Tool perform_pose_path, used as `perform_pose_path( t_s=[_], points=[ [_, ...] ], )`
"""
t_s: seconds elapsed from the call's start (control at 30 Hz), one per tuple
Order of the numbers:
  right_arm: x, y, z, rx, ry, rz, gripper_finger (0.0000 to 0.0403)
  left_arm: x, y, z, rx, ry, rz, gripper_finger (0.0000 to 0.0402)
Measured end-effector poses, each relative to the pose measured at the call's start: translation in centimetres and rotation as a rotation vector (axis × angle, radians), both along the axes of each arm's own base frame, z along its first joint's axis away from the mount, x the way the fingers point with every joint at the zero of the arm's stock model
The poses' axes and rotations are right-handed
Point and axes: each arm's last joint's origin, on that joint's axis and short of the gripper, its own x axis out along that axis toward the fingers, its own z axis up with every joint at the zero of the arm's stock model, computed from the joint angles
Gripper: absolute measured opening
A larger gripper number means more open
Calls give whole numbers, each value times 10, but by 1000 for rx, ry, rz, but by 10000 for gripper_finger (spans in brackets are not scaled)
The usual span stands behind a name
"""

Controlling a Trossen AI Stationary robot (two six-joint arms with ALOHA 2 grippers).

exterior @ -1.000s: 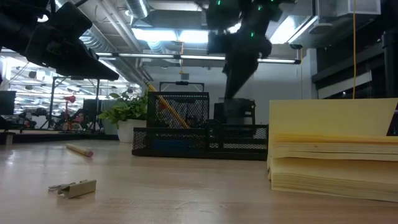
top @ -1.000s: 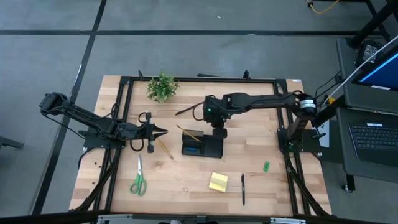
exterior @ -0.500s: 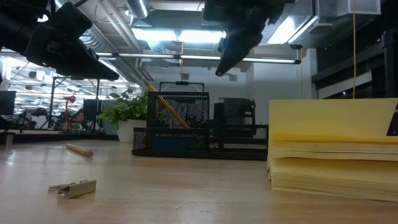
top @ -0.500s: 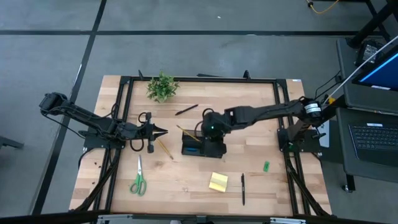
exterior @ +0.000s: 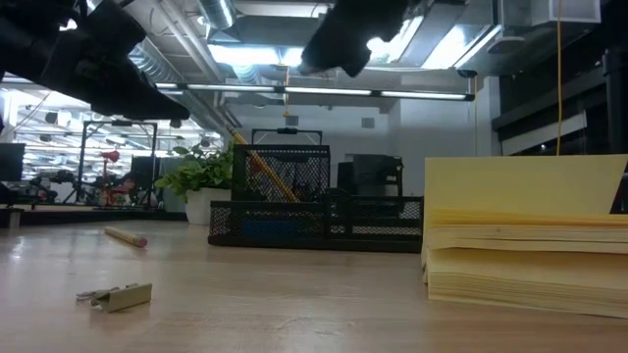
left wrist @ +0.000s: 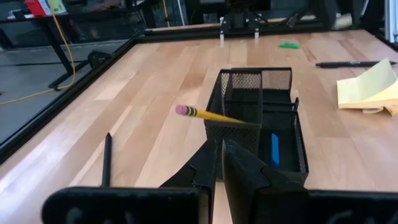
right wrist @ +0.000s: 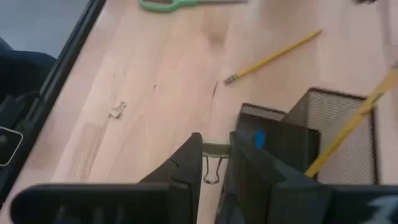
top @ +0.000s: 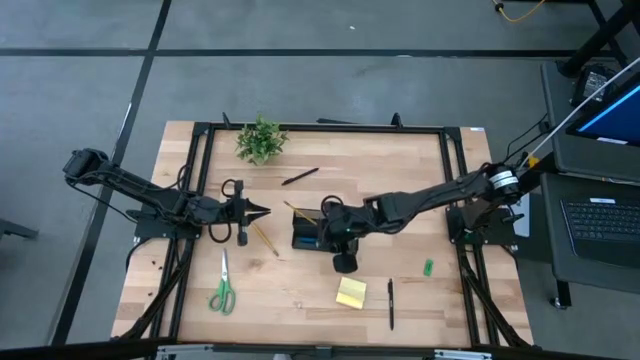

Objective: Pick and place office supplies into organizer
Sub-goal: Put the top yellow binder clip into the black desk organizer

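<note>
The black mesh organizer point(top: 305, 236) point(right wrist: 298, 130) stands mid-table with a pencil point(left wrist: 205, 114) leaning out of its taller section and a small blue block point(left wrist: 274, 149) in a low compartment. My right gripper point(right wrist: 217, 138) point(top: 340, 258) hangs high over the organizer's near edge, shut on a small olive binder clip point(right wrist: 215, 150). My left gripper point(left wrist: 218, 146) point(top: 262, 212) waits shut to the organizer's left. Loose on the table lie a pencil point(top: 264, 237), green scissors point(top: 222, 288), a yellow sticky pad point(top: 351, 292), two black pens point(top: 390, 303) point(top: 300, 177) and a green piece point(top: 428, 267). My right gripper pinches the binder clip's olive body point(right wrist: 215, 150) between its two fingers, just behind their tips. The clip's wire handles point(right wrist: 211, 174) point back toward the wrist. The fingers slant down from the table's right side. The clip is lifted clear of the table and the organizer.
A second binder clip point(right wrist: 116, 111) point(exterior: 118, 294) lies on the bare wood near the front edge. A small leafy plant point(top: 260, 140) stands at the far left. Black frame rails point(top: 200, 180) run around the table's edges.
My right gripper has risen from low at the organizer's far right part and travelled toward the table's near edge, crossing over the organizer. It now hangs high above the organizer's near side.
</note>
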Motion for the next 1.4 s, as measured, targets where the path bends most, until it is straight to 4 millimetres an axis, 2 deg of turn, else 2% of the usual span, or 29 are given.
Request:
perform_pose_path(
  t_s=[0.27, 0.57, 0.67, 0.9, 1.03, 1.27, 1.4],
  points=[
    [-1, -1, -31, 48, -150, -41, 80, 0, 0, 0, -10, -5, -1, 24],
    [-16, -8, -68, -2, -264, -111, 80, 0, 0, 0, -27, -9, 3, 20],
    [-19, -9, -72, -4, -309, -122, 80, 0, 0, 0, -27, -9, 3, 22],
    [-22, -9, -76, -8, -298, -121, 74, 0, 0, 0, -27, -9, 3, 22],
    [-20, -9, -85, -29, -272, -109, 71, 0, 0, 0, -27, -8, 3, 20],
    [2, 1, -92, -107, -201, -76, 77, 0, 0, 0, -27, -8, 3, 24],
    [10, 0, -95, -193, -68, -118, 77, 0, 0, 0, -42, -11, 7, 21]
  ],
)
